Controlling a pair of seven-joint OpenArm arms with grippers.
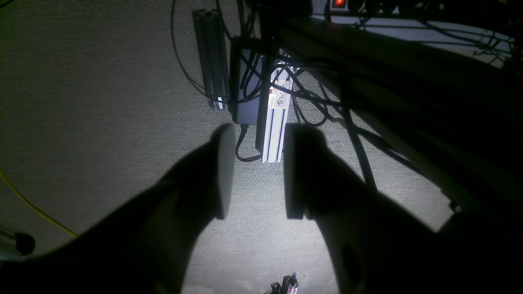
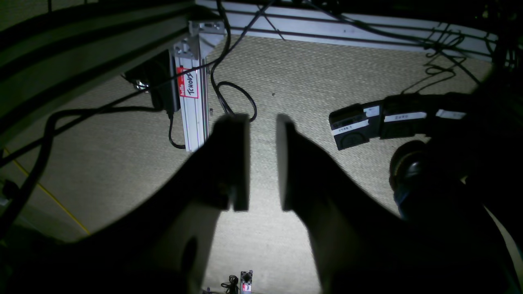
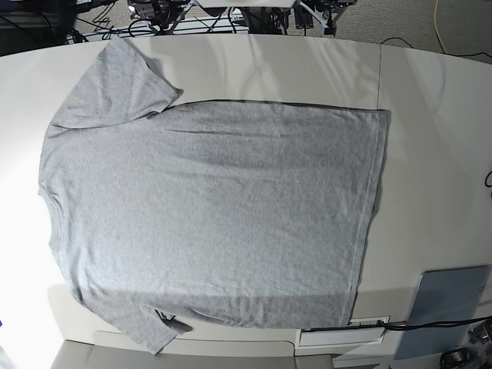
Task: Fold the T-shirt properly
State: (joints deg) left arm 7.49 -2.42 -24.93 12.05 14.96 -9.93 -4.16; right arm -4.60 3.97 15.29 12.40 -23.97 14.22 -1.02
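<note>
T-shirt (image 3: 215, 215) is lying flat on table (image 3: 430, 115); left gripper (image 1: 255, 171) and right gripper (image 2: 262, 163) are hanging parted, empty, over carpet.

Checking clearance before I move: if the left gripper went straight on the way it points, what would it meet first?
Probably the carpeted floor; the open left gripper points at it, near an aluminium rail. Depth is unclear.

My left gripper (image 1: 255, 171) is two broad fingers, mostly black in shadow, one with a pale flat inner pad (image 1: 224, 171). My right gripper (image 2: 262, 163) looks the same: dark, wedge-shaped fingers with a pale inner face (image 2: 282, 163) and a round hole in each base.
</note>
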